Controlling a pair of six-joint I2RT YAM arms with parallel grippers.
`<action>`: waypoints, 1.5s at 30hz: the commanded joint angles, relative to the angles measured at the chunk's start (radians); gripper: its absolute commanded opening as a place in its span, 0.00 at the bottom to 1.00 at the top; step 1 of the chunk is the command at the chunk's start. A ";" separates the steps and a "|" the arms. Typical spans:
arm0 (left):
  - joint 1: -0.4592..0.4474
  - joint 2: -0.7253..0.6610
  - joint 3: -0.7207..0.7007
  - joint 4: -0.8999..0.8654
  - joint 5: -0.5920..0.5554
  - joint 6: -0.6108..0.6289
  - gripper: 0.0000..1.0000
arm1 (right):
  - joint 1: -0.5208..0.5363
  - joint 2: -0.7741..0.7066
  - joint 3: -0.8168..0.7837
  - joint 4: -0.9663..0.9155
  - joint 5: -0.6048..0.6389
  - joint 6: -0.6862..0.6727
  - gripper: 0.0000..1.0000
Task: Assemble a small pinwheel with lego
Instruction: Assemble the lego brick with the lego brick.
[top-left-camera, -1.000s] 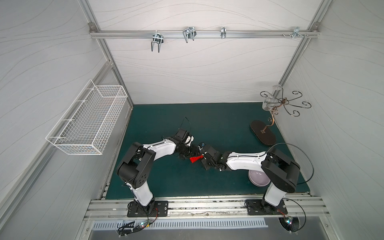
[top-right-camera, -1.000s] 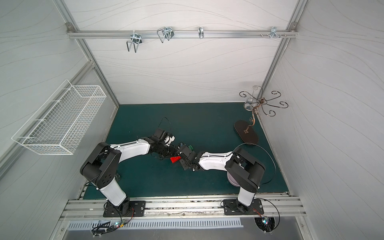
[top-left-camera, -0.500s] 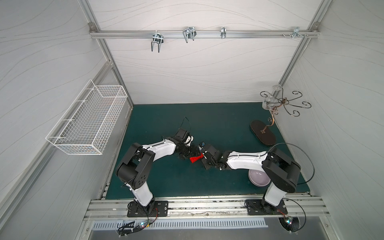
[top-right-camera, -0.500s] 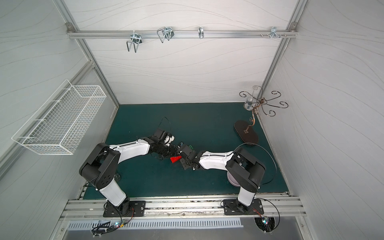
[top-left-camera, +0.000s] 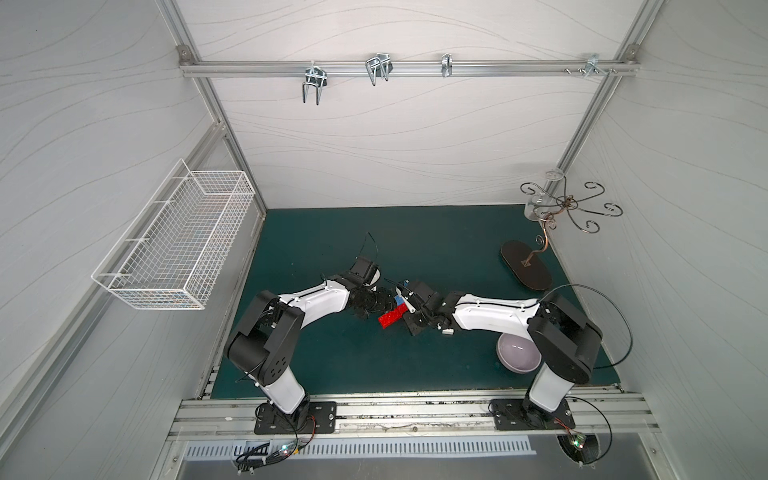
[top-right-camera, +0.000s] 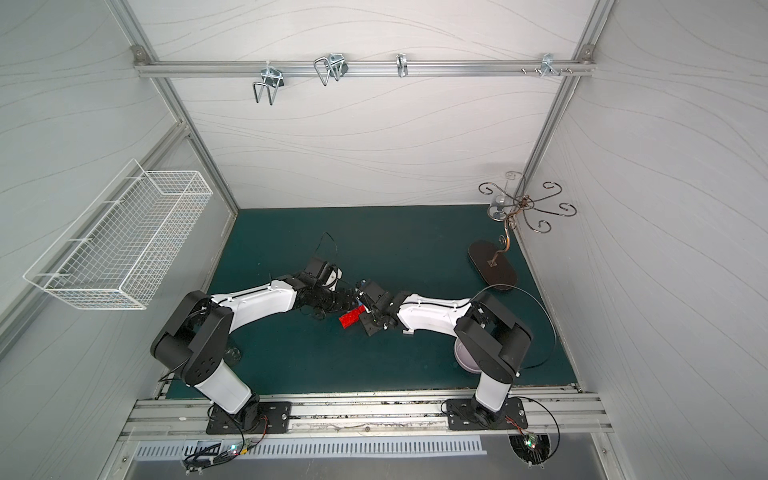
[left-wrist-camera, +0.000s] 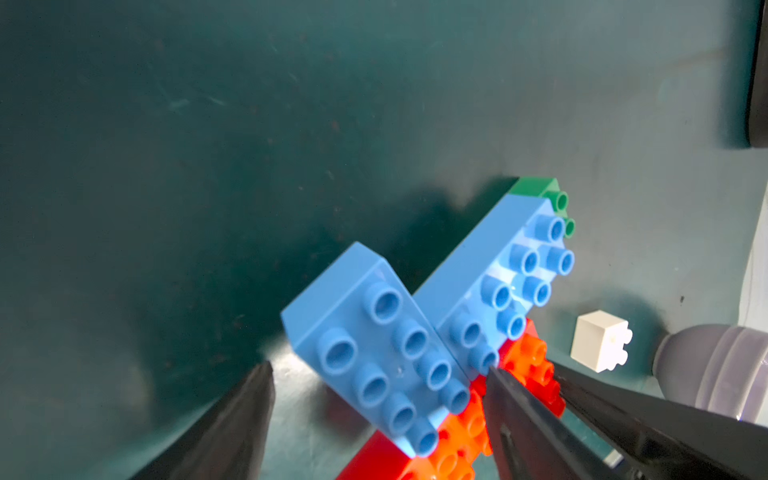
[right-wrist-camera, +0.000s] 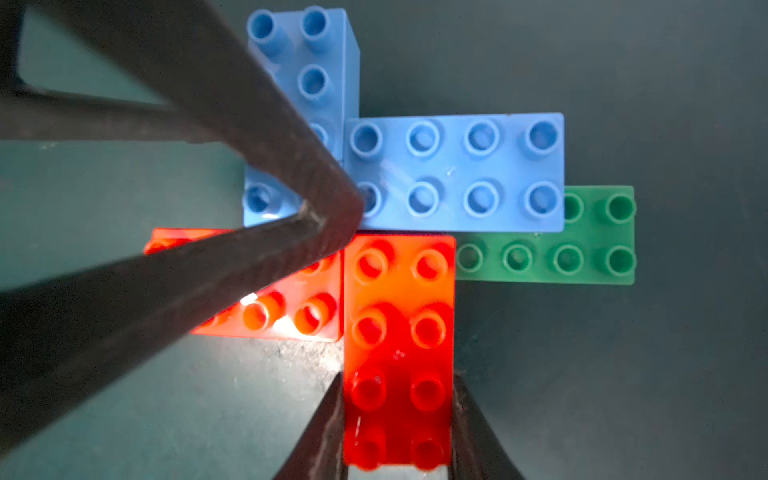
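The pinwheel is lying flat on the dark green mat near the middle of the table, between the tips of the two arms. Five bricks are showing in it: two blue, two red and one green. In the right wrist view the two blue bricks are sitting at right angles, the end of one butting against the long side of the other, and the two red bricks are meeting in the same way. The single green brick is poking out from beneath one blue brick. The right gripper is clamping the outer end of one red brick, with a finger pressing on each long side. The left gripper is standing open and gripping nothing. Its two fingers are straddling the nearer blue brick: one finger is hanging well clear of it, while the other is reaching its tip to the seam where blue meets red. In the right wrist view that tip is sitting over the centre of the pinwheel. One white brick is standing studs up on the mat, alone, apart from the pinwheel and well short of the one lilac bowl. In both top views the bowl is sitting next to the right arm's base. One white wire basket is hanging on the left wall, and one scrolled metal stand is standing at the mat's far right corner.
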 joint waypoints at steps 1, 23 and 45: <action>0.005 0.006 0.012 0.047 -0.001 -0.004 0.84 | -0.010 0.007 0.019 -0.063 -0.044 0.019 0.18; -0.015 0.047 -0.035 0.095 0.062 0.026 0.85 | -0.013 0.051 0.066 -0.093 -0.067 0.008 0.18; -0.059 0.084 -0.015 -0.045 -0.070 0.079 0.80 | -0.004 0.064 0.090 -0.123 -0.053 0.006 0.18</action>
